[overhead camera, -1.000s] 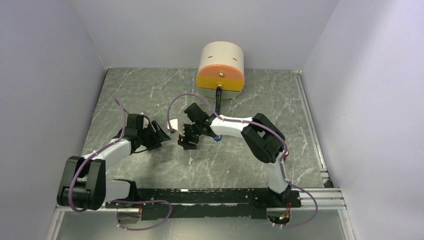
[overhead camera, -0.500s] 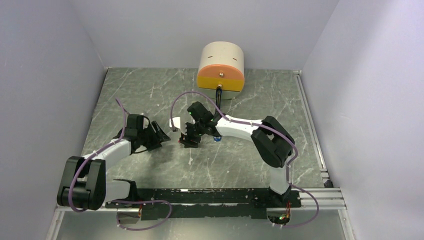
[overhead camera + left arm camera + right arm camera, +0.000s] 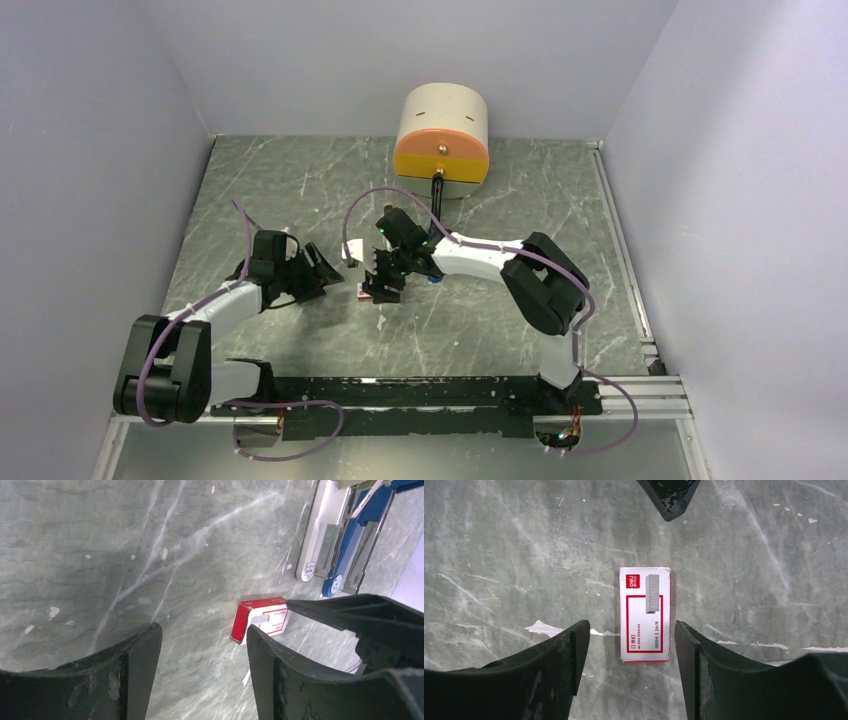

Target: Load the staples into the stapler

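Observation:
A small red-and-white box (image 3: pixel 645 614) lies flat on the marble table (image 3: pixel 499 555), printed side up; no loose staples show. My right gripper (image 3: pixel 631 625) hangs open straight above the box, whose near end sits between the fingertips with gaps on both sides. In the top view the box (image 3: pixel 364 293) peeks out at the right gripper (image 3: pixel 379 288). My left gripper (image 3: pixel 202 630) is open and empty, just left of the box (image 3: pixel 260 620). Beyond the box two staplers lie opened, one white and one blue. The right arm hides most of the staplers (image 3: pixel 350 250) from above.
A beige-and-orange cylindrical device (image 3: pixel 441 140) stands at the back centre, a dark cable running from it toward the right arm. Grey walls close in the left, back and right sides. A metal rail (image 3: pixel 622 260) runs along the table's right edge.
The right gripper has shifted slightly toward the near side, and the box now shows at its tips from above. The left gripper has barely moved.

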`<state>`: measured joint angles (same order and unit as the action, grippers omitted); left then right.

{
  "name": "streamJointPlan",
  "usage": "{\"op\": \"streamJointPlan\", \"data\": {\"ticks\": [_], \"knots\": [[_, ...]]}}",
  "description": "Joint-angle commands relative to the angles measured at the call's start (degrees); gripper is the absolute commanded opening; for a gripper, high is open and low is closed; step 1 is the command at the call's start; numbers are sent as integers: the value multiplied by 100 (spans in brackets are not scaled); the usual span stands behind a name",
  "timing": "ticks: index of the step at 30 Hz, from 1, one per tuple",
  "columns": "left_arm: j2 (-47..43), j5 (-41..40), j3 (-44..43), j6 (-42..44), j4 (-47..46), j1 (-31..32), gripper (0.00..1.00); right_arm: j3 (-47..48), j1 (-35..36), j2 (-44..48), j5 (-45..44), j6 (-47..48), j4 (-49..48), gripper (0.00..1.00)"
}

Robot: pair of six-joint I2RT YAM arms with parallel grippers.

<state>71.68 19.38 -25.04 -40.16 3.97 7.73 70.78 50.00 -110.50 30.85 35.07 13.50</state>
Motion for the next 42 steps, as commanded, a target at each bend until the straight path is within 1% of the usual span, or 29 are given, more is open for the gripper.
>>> {"op": "streamJointPlan", "data": {"ticks": [1, 5, 8, 10, 11, 13, 15, 22, 24, 25, 30, 32, 35, 42], "knots": [[19, 336, 130, 95, -118, -43, 70, 211, 22, -161, -166, 57, 80, 68], [45, 356, 131, 108, -107, -43, 75, 331, 27, -331, -121, 156, 32, 68], [72, 408, 139, 103, -139, -43, 74, 506, 27, -498, -19, 261, 171, 68], [97, 451, 139, 105, -171, -43, 71, 621, 26, -624, 43, 303, 269, 67], [112, 477, 144, 105, -199, -43, 68, 657, 26, -667, 83, 338, 311, 66], [147, 614, 170, 105, -287, -43, 62, 699, 23, -738, 136, 356, 355, 62], [196, 766, 199, 119, -352, -37, 59, 697, 21, -771, 218, 374, 393, 56], [510, 1320, 332, -72, -1181, 146, 58, 372, 35, -651, 296, 381, 172, 48], [611, 1403, 362, -198, -1431, 270, 56, 277, 36, -586, 281, 342, 87, 44], [655, 1416, 373, -243, -1543, 333, 53, 224, 36, -546, 268, 312, 33, 43], [915, 1452, 316, -273, -1914, 474, 37, 32, 41, -394, 323, 128, -169, 41], [1012, 1547, 334, -308, -2074, 495, 33, -9, 45, -370, 350, 74, -222, 41], [1089, 1650, 383, -372, -2280, 570, 30, -42, 37, -350, 385, 0, -295, 40], [1282, 1732, 496, -462, -2496, 697, 27, -22, 43, -358, 428, -180, -429, 40]]}}
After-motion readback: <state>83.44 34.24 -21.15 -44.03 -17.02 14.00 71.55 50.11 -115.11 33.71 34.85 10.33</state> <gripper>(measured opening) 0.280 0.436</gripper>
